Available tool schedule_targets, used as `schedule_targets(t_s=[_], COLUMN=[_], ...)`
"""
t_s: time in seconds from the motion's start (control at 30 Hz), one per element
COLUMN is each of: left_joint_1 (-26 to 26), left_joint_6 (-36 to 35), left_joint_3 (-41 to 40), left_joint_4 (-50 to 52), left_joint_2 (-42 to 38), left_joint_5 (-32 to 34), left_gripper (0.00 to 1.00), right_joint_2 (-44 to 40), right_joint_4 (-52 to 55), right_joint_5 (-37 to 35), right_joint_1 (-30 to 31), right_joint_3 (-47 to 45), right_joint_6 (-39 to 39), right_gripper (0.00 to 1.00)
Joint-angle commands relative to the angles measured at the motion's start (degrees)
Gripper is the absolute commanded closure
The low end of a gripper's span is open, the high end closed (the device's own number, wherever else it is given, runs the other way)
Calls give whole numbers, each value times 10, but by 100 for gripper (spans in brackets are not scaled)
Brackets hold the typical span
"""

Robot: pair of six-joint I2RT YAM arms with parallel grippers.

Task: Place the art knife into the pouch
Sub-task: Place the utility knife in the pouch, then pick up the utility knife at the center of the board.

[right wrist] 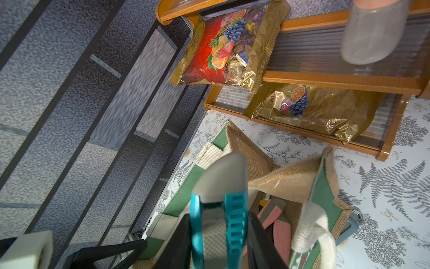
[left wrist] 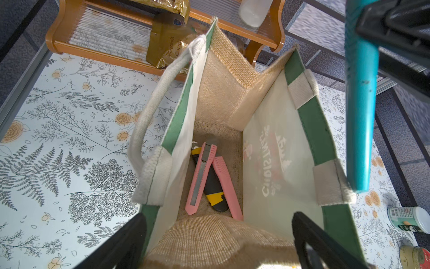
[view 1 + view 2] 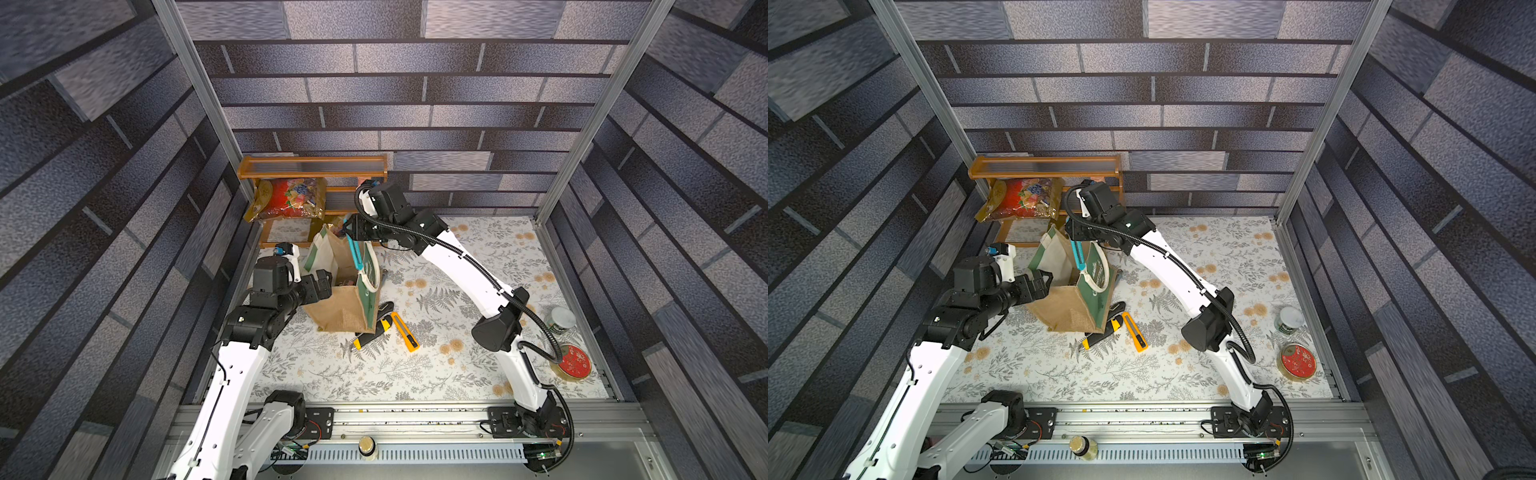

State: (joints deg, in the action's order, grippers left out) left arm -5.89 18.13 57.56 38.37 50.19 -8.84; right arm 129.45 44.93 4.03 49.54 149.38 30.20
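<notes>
Clamped in the right gripper (image 3: 348,227), the slim teal plastic art knife (image 3: 356,254) hangs over the rim of the open tan burlap pouch (image 3: 338,309) on a floral-print table (image 3: 436,365), brick-patterned walls (image 3: 415,83) around; left gripper (image 3: 324,284) gapes wide.

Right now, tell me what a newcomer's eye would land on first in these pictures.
The teal art knife stands out first, hanging from the right tool above the open burlap pouch near the table's far left corner. Inside the pouch lie two pink knives and a yellow-and-black knife. A yellow knife lies on the floral table just beside the pouch.
</notes>
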Motion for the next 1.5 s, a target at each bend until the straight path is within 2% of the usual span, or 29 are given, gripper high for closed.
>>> schedule_targets(t_s=[0.0,0.17,0.37,0.43,0.47,0.6,0.63,0.7,0.9,1.0,1.1,1.23,1.47], left_joint_1=[2,2,2,2,2,2,2,2,-14,-74,-154,-262,-453], left_joint_6=[-11,-12,-13,-13,-13,-14,-14,-14,-27,-45,-58,-71,-94], left_joint_3=[0,-2,-3,-4,-4,-1,0,5,55,100,141,172,182], left_joint_4=[-8,-8,-8,-8,-7,-7,-7,-4,28,58,92,122,160], left_joint_2=[-1,-3,-7,-7,-7,-8,-7,-5,-2,-1,9,23,52], left_joint_5=[-7,-6,-4,-4,-4,-3,-3,-5,4,74,145,213,282], left_gripper=[0,0,0,0,0,0,0,0,0,0,0,0,0], right_joint_2=[19,5,28,35,38,36,33,22,-26,-68,-127,-247,-442], right_joint_4=[22,3,22,27,32,53,55,60,80,80,59,5,-59], right_joint_5=[5,1,14,22,23,16,15,5,-45,-67,-91,-121,-184], right_joint_1=[5,8,8,8,8,8,8,8,8,8,8,8,8], right_joint_3=[34,25,28,28,28,28,28,27,18,-21,-103,-256,-518], right_joint_6=[12,10,14,13,11,-5,-10,-24,-65,-78,-86,-83,-53], right_gripper=[78,77,74,68,61,26,21,16,14,14,14,13,12])
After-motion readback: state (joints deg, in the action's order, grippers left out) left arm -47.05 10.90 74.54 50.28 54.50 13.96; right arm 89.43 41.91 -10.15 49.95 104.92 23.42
